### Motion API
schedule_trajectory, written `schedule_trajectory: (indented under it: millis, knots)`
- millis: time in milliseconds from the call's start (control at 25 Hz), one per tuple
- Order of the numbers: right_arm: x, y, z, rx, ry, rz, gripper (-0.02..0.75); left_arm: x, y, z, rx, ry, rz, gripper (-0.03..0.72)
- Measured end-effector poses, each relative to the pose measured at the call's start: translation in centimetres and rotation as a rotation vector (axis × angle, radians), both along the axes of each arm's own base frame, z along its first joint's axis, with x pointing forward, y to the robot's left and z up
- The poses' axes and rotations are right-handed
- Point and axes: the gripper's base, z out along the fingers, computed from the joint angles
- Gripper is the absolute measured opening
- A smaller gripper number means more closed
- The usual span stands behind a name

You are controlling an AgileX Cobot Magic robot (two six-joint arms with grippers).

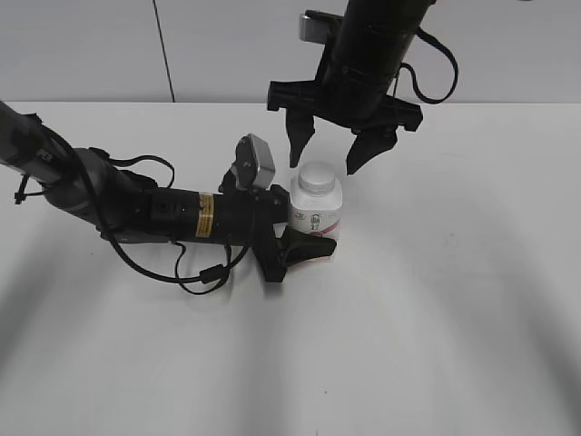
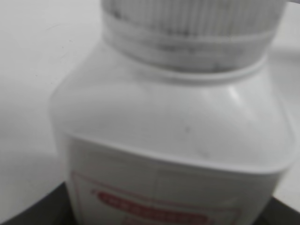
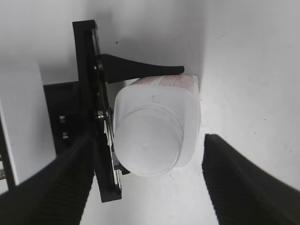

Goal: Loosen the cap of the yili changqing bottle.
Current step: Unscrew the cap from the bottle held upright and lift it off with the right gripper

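Note:
The yili changqing bottle [image 1: 316, 214] stands upright on the white table, white with a pink-red label. Its white ribbed cap [image 1: 317, 177] is on the neck. My left gripper [image 1: 304, 238] is shut on the bottle's body from the left. In the left wrist view the bottle [image 2: 173, 140] fills the frame with the cap [image 2: 192, 28] at the top. My right gripper [image 1: 329, 153] is open and hangs just above and behind the cap, fingers pointing down. In the right wrist view the cap [image 3: 148, 143] lies between the open fingers [image 3: 145, 187], with the bottle [image 3: 187, 112] below.
The white table [image 1: 436, 327] spreads all around the bottle. A grey wall [image 1: 91, 50] runs along the back edge. The left arm's cables [image 1: 195, 272] lie on the table near the arm.

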Motion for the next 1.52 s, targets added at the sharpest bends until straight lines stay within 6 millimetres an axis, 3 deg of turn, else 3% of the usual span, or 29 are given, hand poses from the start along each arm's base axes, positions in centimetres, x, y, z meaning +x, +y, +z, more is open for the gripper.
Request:
schedule_trajectory:
  millis: [360, 680, 1520]
  knots:
    - [0.1, 0.1, -0.1, 0.003, -0.005, -0.003, 0.565, 0.0, 0.0, 0.0, 0.0, 0.0, 0.0, 0.426]
    - [0.4, 0.2, -1.6, -0.016, 0.023, -0.001, 0.565, 0.0, 0.0, 0.0, 0.0, 0.0, 0.0, 0.426]
    - [0.3, 0.2, -1.6, -0.021, 0.033, 0.005, 0.565, 0.0, 0.0, 0.0, 0.001, 0.0, 0.001, 0.424]
